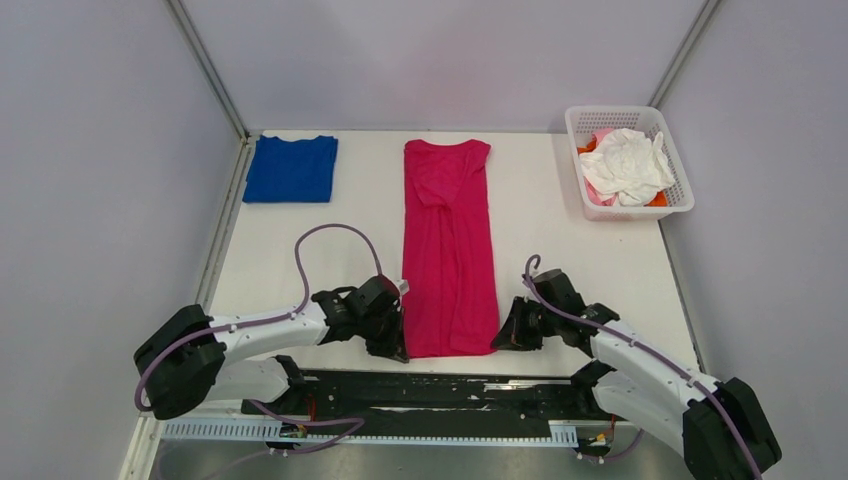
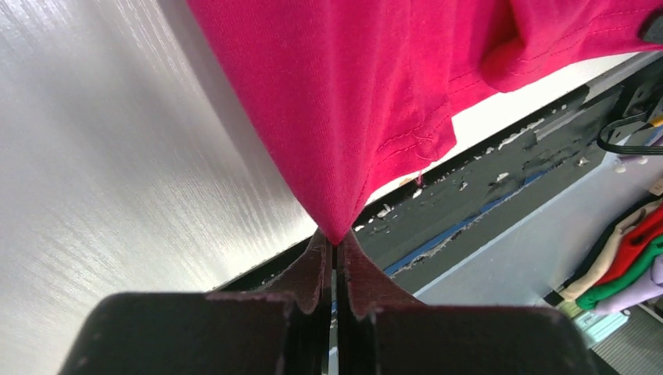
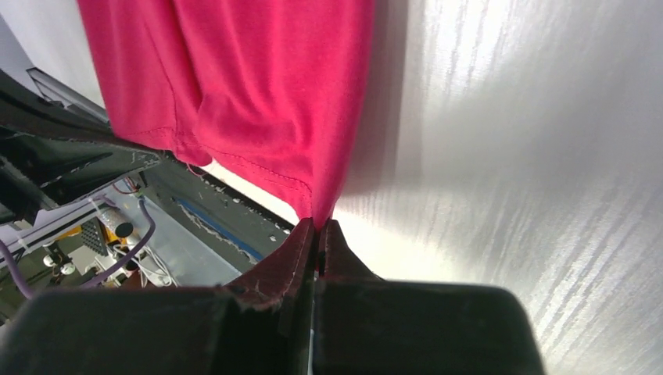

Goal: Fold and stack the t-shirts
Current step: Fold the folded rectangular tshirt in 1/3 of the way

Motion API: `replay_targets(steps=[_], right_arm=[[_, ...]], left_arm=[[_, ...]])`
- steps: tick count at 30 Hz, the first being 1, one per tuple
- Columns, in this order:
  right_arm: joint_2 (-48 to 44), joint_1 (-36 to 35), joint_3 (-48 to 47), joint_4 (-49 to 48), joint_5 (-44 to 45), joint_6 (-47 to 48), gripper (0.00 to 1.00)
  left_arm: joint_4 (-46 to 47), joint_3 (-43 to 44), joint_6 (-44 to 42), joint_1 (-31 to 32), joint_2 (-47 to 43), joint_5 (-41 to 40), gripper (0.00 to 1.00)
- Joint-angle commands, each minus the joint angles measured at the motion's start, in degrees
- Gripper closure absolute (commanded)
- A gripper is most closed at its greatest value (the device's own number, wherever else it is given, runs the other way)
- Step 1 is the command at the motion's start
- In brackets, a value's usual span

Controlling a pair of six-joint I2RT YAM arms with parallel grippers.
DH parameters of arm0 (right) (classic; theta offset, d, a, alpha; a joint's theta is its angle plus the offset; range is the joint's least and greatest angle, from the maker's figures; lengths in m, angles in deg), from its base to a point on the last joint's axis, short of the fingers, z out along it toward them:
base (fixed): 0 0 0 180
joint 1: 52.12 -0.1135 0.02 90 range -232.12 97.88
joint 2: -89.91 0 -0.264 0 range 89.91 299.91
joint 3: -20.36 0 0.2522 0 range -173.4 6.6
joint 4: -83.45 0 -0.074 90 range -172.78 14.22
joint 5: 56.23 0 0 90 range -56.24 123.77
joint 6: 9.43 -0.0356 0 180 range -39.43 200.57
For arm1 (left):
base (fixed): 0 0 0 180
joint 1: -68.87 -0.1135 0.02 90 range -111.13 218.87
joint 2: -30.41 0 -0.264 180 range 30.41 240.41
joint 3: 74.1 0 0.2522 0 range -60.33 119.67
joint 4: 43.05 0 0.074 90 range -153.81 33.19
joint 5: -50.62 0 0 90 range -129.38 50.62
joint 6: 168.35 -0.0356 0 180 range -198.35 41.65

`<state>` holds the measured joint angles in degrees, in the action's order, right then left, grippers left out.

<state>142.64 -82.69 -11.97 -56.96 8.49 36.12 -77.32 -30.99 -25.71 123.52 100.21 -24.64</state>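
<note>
Our left pincer and right pincer each clamp a hem corner of the pink shirt, so we judge the halving fold needs both lifted evenly toward its far end.

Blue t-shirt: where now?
Top view: blue t-shirt lies folded in the far left corner of the table, left of the magenta t-shirt, not touching it.

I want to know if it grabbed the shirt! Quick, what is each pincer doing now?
Left pincer: closed on the magenta shirt, near left corner.
Right pincer: closed on the same shirt, near right corner.
</note>
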Motion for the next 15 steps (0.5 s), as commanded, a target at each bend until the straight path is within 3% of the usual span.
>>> replay_targets(steps=[1, 5, 15], right_arm=[[-2.16, -0.19, -1.46, -1.76, -2.44, 0.78, 1.0], [-0.64, -0.12, -3.65, -4.24, -0.14, 0.59, 1.0], [10.97, 1.22, -12.55, -8.73, 2.94, 2.38, 1.0]], left_arm=[[1.67, 1.73, -0.57, 0.28, -2.04, 0.29, 1.0], [0.95, 4.94, -2.68, 0.11, -1.47, -4.81, 1.0], [6.76, 10.42, -8.8, -6.3, 5.47, -2.92, 1.0]])
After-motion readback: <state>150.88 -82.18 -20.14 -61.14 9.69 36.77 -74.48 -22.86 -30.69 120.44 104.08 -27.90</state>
